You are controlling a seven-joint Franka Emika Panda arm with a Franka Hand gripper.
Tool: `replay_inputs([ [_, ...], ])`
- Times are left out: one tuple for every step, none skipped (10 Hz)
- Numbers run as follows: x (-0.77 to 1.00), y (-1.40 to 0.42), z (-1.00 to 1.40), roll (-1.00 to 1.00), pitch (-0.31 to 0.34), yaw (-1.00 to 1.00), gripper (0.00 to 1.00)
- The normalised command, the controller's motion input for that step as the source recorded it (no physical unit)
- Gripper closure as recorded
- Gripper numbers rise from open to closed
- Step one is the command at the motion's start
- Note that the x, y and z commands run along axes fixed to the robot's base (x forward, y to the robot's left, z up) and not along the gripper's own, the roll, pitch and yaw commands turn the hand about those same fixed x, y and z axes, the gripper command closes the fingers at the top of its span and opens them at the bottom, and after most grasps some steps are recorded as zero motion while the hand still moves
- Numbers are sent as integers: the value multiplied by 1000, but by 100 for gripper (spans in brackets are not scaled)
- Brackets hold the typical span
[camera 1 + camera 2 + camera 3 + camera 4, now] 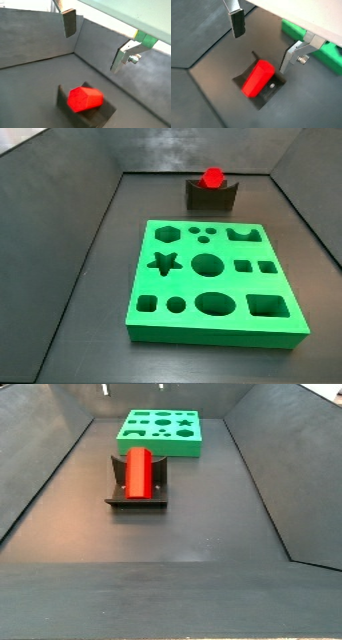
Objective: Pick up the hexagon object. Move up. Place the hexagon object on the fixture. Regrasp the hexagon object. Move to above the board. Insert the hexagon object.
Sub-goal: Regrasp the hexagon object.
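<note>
The red hexagon object [85, 98] [258, 77] lies lengthwise in the notch of the dark fixture [100, 116] [263, 99]. Both side views show it there too, hexagon object [211, 177] [138, 471] on fixture [211, 197] [136, 500]. My gripper [96, 39] [264, 41] hangs open above the peg, apart from it, with nothing between its silver fingers [69, 22] [292, 56]. The green board [214, 278] [160, 429] with its shaped holes lies flat on the floor beside the fixture. A corner of the board [314, 45] shows in a wrist view.
Dark grey walls [67, 208] [267, 444] slope up around the floor on all sides. The fixture stands between the board and one wall, with bare floor [174, 584] on its far side from the board.
</note>
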Motion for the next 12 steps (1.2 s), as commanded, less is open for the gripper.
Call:
replay_inputs([
  [25,-24,-5,1000,-18,21,0],
  [36,-27,-10,1000,-7,23,0],
  [47,-26,-14,1000,8,25,0],
  [58,-31,-16,1000,28,30,0],
  [73,-33,-14,1000,67,42,0],
  [81,-37,-12,862,94,53,0],
  [89,-39,-17,662,106,67,0],
  [90,-42,-20,468,113,85,0],
  [83,-26,-9,275,108,108,0],
  [70,-26,-6,203,87,126,0],
  [29,75,-1000,142,99,151,0],
  [33,75,-1000,125,83,161,0],
])
